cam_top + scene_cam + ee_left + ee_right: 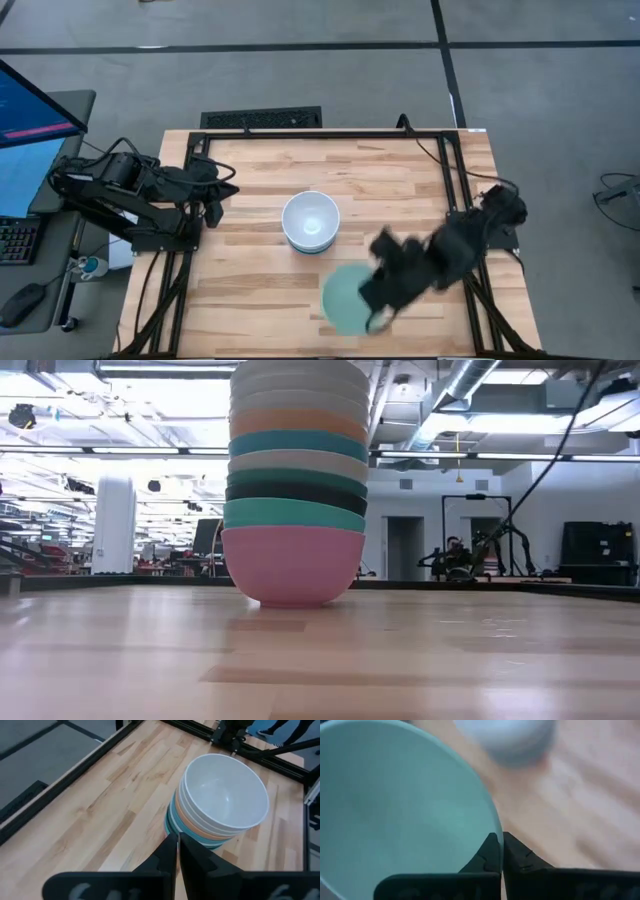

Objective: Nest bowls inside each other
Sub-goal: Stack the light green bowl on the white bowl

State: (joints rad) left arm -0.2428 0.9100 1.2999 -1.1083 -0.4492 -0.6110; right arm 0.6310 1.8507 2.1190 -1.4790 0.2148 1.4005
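Note:
A stack of nested bowls (pixel 311 221) stands in the middle of the table, with a white bowl (pixel 225 795) on top and a pink bowl (pixel 293 565) at the bottom resting on the wood. A mint green bowl (pixel 346 298) is near the table's front edge, right of the stack, with my right gripper (pixel 378 303) shut on it. At the table's left edge, my left gripper (pixel 215 207) waits, raised, shut and holding nothing; its fingertips (pixel 177 842) point toward the stack. My right gripper pinches the mint green bowl's rim (pixel 496 829) on the bowl's right side, one finger inside the bowl and one outside. The fingers come from above, slanting down. The bowl's opening faces up, and the bowl is absent from the low view's table top.
A black frame rail (pixel 330 134) runs around the table's far edge and sides. A black mat lies beyond the far edge, and a monitor (pixel 30 110) stands to the left. Bare wood lies left of and in front of the stack.

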